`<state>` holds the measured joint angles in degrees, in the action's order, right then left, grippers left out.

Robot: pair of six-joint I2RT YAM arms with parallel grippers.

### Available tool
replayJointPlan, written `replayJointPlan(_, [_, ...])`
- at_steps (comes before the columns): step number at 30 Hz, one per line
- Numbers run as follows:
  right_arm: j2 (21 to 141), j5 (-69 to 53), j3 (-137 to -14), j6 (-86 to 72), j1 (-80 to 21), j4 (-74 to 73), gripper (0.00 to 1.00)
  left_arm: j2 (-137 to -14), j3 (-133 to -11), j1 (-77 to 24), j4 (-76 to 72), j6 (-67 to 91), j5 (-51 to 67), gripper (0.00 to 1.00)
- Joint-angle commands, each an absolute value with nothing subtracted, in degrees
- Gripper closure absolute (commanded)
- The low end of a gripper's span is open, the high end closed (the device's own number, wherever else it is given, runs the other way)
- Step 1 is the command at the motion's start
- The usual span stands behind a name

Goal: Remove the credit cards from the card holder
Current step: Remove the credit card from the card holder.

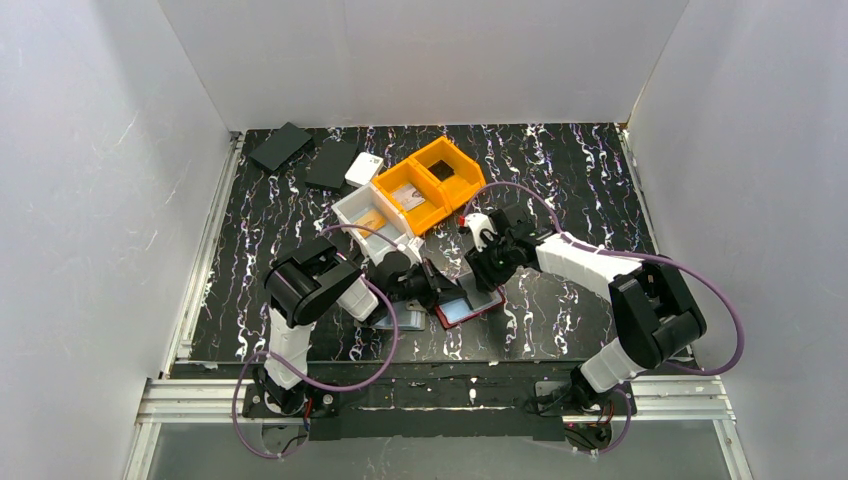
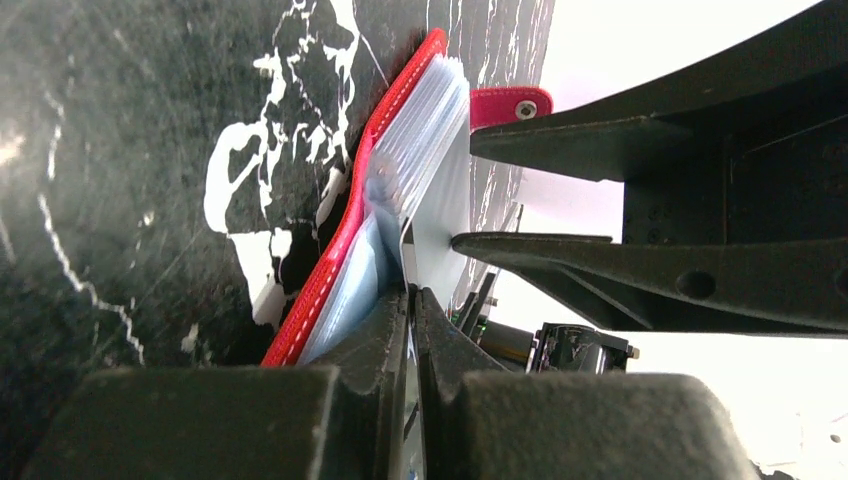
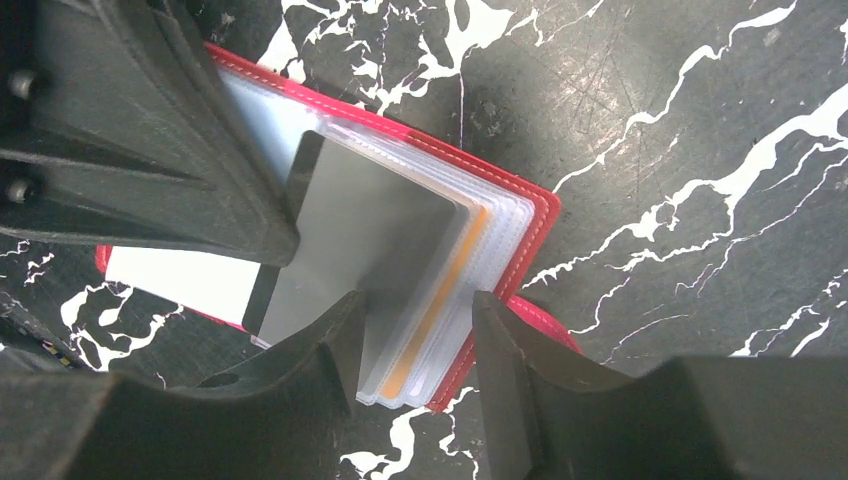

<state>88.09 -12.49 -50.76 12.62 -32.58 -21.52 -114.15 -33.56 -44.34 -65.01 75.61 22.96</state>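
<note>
The red card holder (image 3: 505, 235) is laid open on the black marbled table (image 3: 660, 110), just in front of the two arm bases and between the grippers, with its stack of clear sleeves turned upward. A grey card (image 3: 385, 215) is seen standing part of the way out of the sleeves, slanted across them. An orange-striped card (image 3: 447, 290) is lodged inside one of the sleeves beneath it. The holder's red snap tab (image 2: 510, 103) is seen jutting past the far edge of the cover.

The left gripper (image 2: 412, 297) is brought in low from the holder's left side. Its jaws are pressed fully together, and the grey card's outer edge is pinched between them. The card is seen edge-on there, raised off the sleeves.

The right gripper (image 3: 415, 325) is held over the holder's opposite edge. Its jaws are parted about halfway and nothing is grasped by them; one finger is placed over the sleeves and the other over the red cover's rim. Whether the holder is touched by them cannot be told.

Farther back on the table, an orange bin (image 1: 437, 182) and a white bin (image 1: 372, 214) are set side by side.
</note>
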Motion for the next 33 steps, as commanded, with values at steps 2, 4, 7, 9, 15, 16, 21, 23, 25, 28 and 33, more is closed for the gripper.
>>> replayJointPlan(2, [88.24, -9.40, -49.70, 12.57, -31.86, -22.10, 0.49, -110.84, -29.89, -43.66, -62.96, 73.58, 23.05, 1.00])
replayJointPlan(4, [88.77, -9.09, -49.83, 12.58, -31.84, -22.23, 0.49, -110.28, -29.42, -43.51, -62.93, 73.40, 23.30, 1.00])
replayJointPlan(7, [88.98, -8.72, -49.97, 12.47, -31.82, -22.33, 0.49, -109.13, -28.66, -43.52, -62.99, 73.03, 23.55, 1.00])
replayJointPlan(9, [88.67, -9.21, -49.84, 12.35, -31.70, -22.28, 0.48, -108.30, -28.04, -43.37, -62.93, 72.80, 23.64, 1.00])
replayJointPlan(15, [85.82, -19.72, -48.34, 11.48, -29.19, -20.81, 0.32, -107.62, -27.76, -43.19, -62.59, 72.49, 24.59, 1.00])
replayJointPlan(16, [85.51, -21.55, -48.08, 10.62, -28.20, -20.31, 0.31, -107.66, -27.84, -43.20, -62.58, 72.39, 24.83, 1.00])
replayJointPlan(21, [87.26, -27.48, -48.06, 8.20, -23.43, -19.69, 0.36, -107.66, -27.69, -43.17, -62.65, 72.00, 25.92, 1.00])
replayJointPlan(23, [87.76, -28.40, -48.03, 7.81, -23.38, -19.48, 0.36, -107.87, -27.83, -43.20, -62.59, 71.94, 26.47, 1.00])
replayJointPlan(25, [88.53, -28.56, -48.20, 7.52, -23.38, -19.47, 0.37, -108.01, -27.99, -43.24, -62.66, 71.81, 26.94, 1.00])
replayJointPlan(28, [89.40, -30.21, -48.22, 7.32, -23.38, -19.39, 0.36, -108.51, -28.42, -43.19, -62.58, 71.46, 27.57, 1.00])
replayJointPlan(33, [90.30, -29.59, -47.75, 7.16, -23.64, -19.02, 0.34, -109.34, -29.30, -43.20, -62.63, 70.04, 29.26, 1.00])
